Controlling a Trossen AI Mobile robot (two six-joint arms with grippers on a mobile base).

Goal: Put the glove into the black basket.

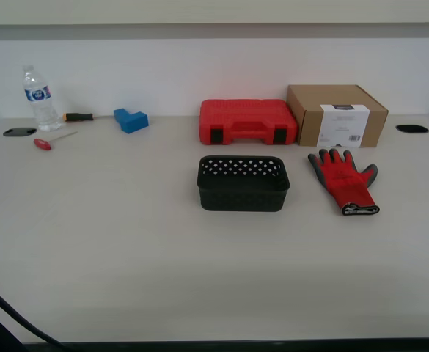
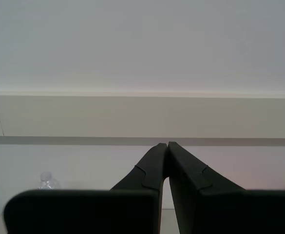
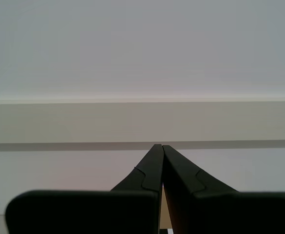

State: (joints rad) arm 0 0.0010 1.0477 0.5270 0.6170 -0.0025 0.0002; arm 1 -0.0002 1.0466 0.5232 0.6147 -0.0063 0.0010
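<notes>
The red glove (image 1: 347,183) lies flat on the table at the exterior view's right, dark grey fingertips pointing toward the wall, cuff toward me. The black basket (image 1: 243,182) stands empty just to its left, near the table's middle. Neither arm shows in the exterior view. My first gripper (image 3: 158,146) is shut and empty, pointing at the far wall. My second gripper (image 2: 165,145) is also shut and empty, pointing at the wall. The glove and basket are out of both wrist views.
A red plastic case (image 1: 247,121) and a cardboard box (image 1: 336,115) stand behind the basket and glove. A water bottle (image 1: 39,98), screwdrivers (image 1: 77,116) and a blue block (image 1: 130,119) lie at the back left. A black cable (image 1: 9,312) crosses the near left corner.
</notes>
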